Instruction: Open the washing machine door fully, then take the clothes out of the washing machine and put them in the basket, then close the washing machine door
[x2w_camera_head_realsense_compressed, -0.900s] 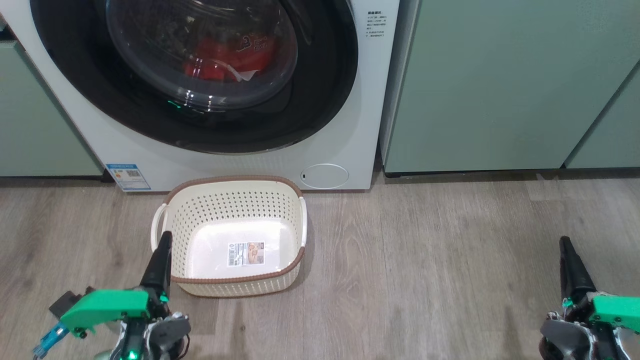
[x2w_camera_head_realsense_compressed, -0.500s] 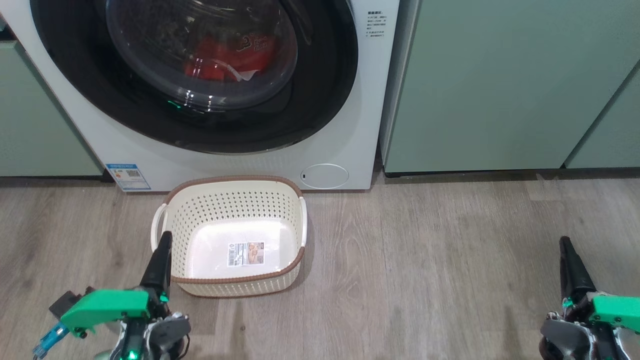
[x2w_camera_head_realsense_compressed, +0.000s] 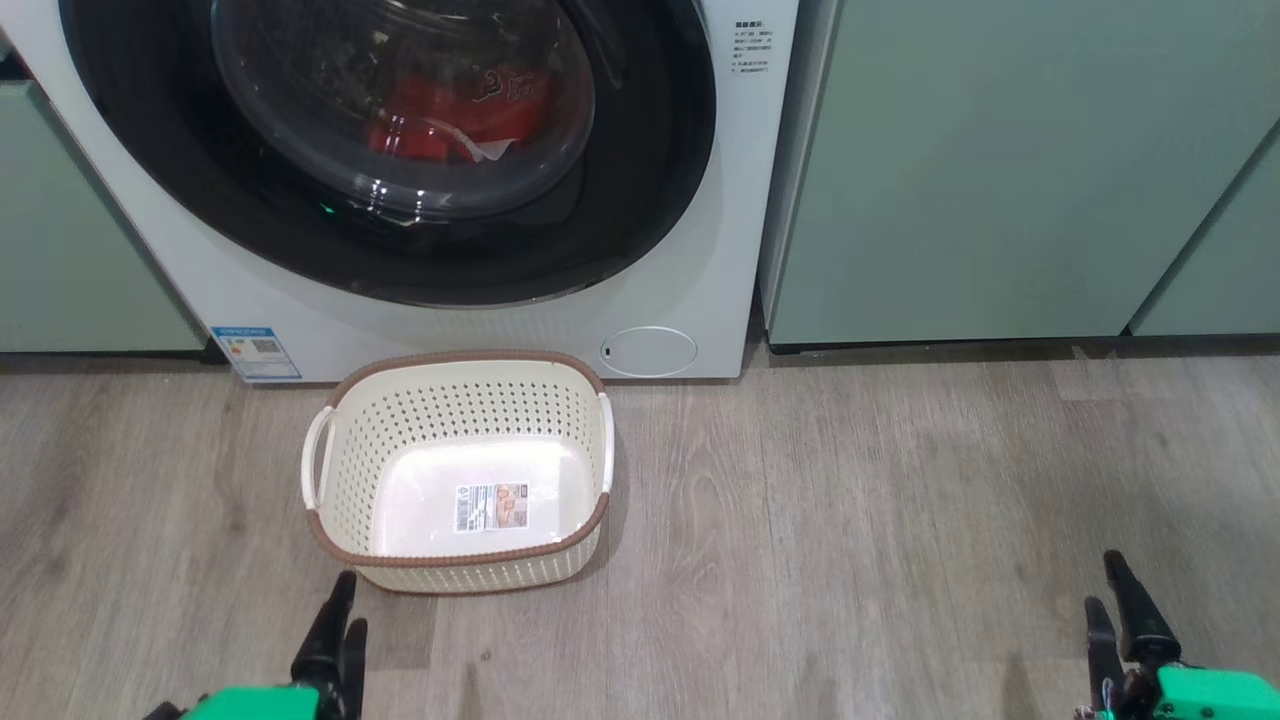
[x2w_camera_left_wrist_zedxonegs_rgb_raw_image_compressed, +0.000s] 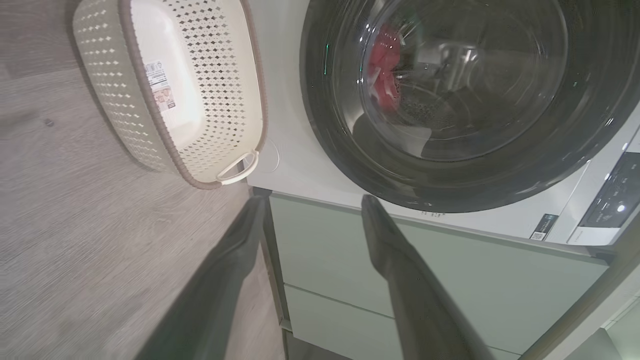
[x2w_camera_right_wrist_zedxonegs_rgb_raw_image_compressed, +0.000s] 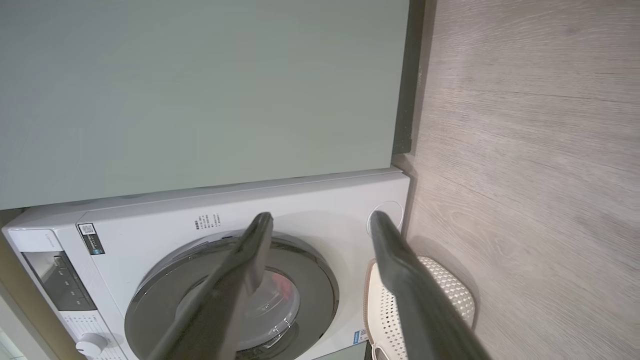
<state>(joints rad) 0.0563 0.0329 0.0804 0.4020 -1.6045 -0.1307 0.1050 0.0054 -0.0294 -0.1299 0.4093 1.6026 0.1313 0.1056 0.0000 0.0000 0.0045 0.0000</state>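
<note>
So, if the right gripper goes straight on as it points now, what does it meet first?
Probably the washing machine: the right gripper aims at its white front strip beside the pale green cabinet. Nothing stands between; depth is unclear, so it could be the cabinet.

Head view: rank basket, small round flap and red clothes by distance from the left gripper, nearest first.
1. basket, just ahead of the left gripper.
2. round flap, low on the machine front.
3. red clothes, behind the door glass.
</note>
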